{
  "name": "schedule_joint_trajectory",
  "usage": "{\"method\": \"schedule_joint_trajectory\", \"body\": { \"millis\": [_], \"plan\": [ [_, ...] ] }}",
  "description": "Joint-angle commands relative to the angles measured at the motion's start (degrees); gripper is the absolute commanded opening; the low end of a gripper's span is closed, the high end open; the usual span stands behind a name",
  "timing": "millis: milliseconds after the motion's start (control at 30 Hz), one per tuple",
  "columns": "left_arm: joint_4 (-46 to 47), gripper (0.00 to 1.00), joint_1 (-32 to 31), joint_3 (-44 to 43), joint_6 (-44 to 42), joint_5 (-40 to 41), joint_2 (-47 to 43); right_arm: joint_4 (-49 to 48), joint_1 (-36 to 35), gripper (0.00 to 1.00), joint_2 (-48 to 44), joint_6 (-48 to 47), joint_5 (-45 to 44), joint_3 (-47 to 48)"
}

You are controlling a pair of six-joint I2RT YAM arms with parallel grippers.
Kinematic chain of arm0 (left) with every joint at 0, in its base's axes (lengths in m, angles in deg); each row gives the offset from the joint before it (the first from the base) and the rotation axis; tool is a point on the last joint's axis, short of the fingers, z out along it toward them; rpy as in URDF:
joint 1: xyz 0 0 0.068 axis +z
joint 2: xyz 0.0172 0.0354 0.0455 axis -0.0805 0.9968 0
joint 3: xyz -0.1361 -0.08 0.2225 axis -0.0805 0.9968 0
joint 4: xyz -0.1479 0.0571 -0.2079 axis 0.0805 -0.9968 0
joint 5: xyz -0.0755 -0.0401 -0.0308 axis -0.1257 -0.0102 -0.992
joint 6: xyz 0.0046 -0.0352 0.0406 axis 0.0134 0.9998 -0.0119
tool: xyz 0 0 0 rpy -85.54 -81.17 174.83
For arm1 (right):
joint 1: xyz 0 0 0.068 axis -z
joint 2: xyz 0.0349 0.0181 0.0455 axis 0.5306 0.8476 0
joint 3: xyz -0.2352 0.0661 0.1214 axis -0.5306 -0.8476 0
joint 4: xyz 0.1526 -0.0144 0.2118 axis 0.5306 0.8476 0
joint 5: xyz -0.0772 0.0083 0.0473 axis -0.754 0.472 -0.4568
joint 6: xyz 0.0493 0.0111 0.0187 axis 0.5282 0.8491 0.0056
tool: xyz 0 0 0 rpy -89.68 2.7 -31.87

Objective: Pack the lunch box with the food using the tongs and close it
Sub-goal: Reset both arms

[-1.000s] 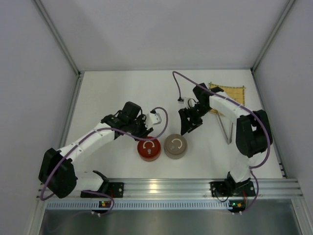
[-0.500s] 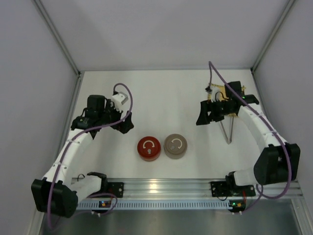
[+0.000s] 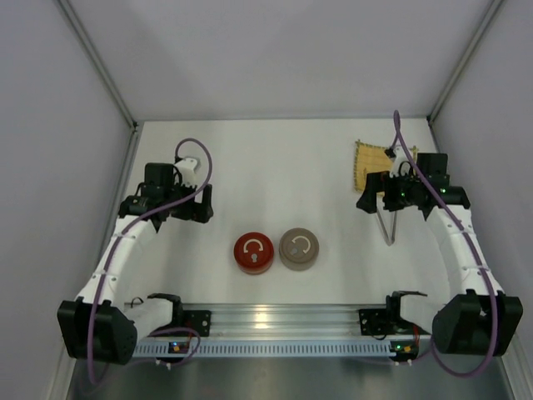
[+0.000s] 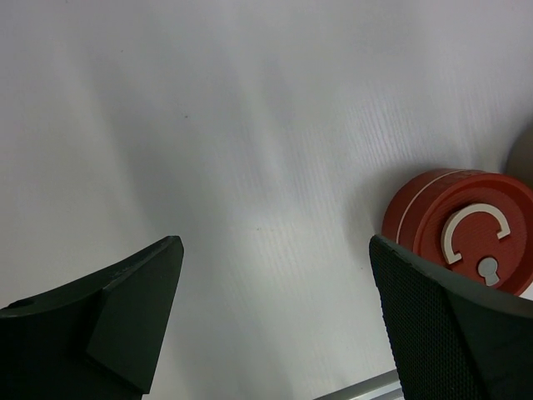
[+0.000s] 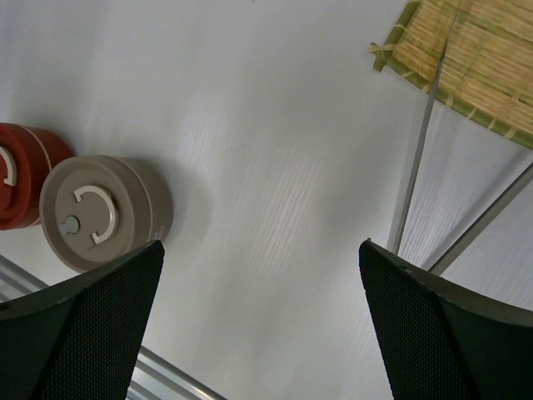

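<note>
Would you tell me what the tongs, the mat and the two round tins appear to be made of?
Tongs: thin silver bars with a bright sheen, likely metal.
Mat: yellow parallel slats with a greenish bound edge, apparently bamboo or something similar.
Red tin and taupe tin: smooth, even, fairly matte colour; painted metal or plastic, the look leaves it open.

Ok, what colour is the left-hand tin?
The tin is red, pale ring mark on top; clearest in left wrist view.
</note>
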Motion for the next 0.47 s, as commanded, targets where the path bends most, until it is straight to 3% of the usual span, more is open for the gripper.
{"method": "schedule_joint_trajectory", "body": {
  "millis": [0,433],
  "plan": [
    [-1.15,0.98,1.73,-1.27,1.97,0.75,0.59,-5.89,0.71,0.99,-1.58,-0.56,-3.15,-1.52],
    [0.96,0.98,6.83,-0.05,3.46,2.17,-2.13,-7.3,0.71,0.99,-3.34,-2.13,-4.73,-5.04]
  ]
}}
